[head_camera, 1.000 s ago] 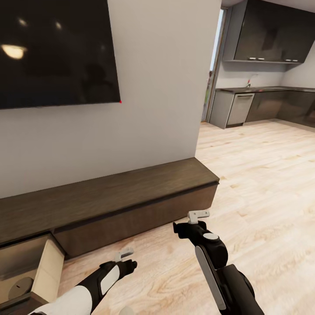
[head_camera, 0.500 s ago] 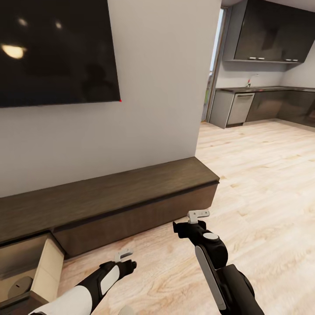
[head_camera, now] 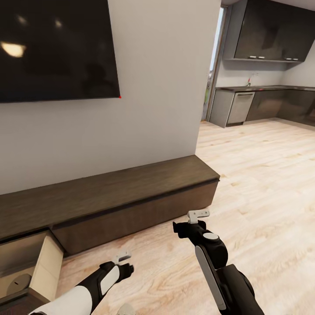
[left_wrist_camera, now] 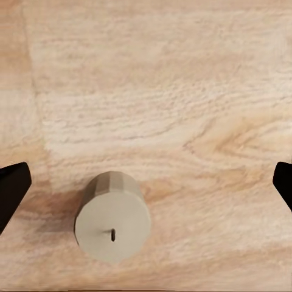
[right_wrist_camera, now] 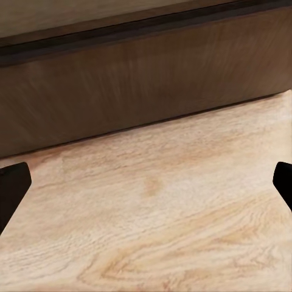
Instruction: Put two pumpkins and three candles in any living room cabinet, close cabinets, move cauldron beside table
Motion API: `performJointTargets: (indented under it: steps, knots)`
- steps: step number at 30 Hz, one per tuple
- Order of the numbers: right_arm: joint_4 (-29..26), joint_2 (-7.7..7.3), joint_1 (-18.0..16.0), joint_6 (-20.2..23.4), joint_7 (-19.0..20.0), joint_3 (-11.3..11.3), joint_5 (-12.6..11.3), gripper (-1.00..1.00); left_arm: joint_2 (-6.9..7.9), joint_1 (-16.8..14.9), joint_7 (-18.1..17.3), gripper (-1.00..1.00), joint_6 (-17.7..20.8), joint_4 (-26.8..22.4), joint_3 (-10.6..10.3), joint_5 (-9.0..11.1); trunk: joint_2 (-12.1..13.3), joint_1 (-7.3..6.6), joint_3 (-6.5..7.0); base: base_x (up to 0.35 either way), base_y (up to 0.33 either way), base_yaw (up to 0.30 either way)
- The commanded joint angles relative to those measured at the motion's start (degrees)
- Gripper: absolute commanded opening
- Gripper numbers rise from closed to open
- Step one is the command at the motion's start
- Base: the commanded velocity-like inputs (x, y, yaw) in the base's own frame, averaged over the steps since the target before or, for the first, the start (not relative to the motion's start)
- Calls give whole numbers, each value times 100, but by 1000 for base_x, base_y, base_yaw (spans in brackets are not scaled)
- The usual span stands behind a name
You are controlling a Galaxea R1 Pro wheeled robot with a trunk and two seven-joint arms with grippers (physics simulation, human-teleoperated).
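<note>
A stubby grey-beige candle (left_wrist_camera: 112,225) stands upright on the wood floor, and its top just shows at the lower edge of the head view (head_camera: 126,310). My left gripper (head_camera: 126,262) hangs open above it; in the left wrist view the gripper (left_wrist_camera: 146,182) has its dark fingertips (left_wrist_camera: 12,185) spread wide, the candle between and below them, untouched. Another candle (head_camera: 19,284) lies in the open drawer (head_camera: 46,267) of the long dark-brown cabinet (head_camera: 131,192). My right gripper (head_camera: 186,222) is open and empty, facing the cabinet front (right_wrist_camera: 146,91) low over the floor.
A large black TV (head_camera: 57,48) hangs on the grey wall above the cabinet. To the right, the wood floor (head_camera: 262,175) runs into a kitchen with dark units (head_camera: 267,30) and a dishwasher (head_camera: 239,108).
The head view has tilted down a little, so the TV and cabinet sit slightly higher. My left gripper has sunk a little toward the floor candle. The right arm is still.
</note>
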Motion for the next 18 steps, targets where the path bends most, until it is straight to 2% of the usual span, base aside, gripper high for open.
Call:
performJointTargets:
  steps: [1, 8, 18]
  knots:
    - [-5, 0, -4, 17, -57, 5, -60, 100, 4, -3, 74, 100, 39, -13, -48, 59, -44, 22, -24, 0, 0, 0]
    - [-5, 1, -4, 17, -57, 11, -60, 100, -10, -6, 280, 100, 139, -13, -50, 61, -325, 175, -149, 0, 0, 0]
    - [-15, 20, -4, -55, -43, 73, -60, 100, -25, -6, 322, 100, 148, -13, -63, 59, -726, 395, -329, 0, 0, 0]
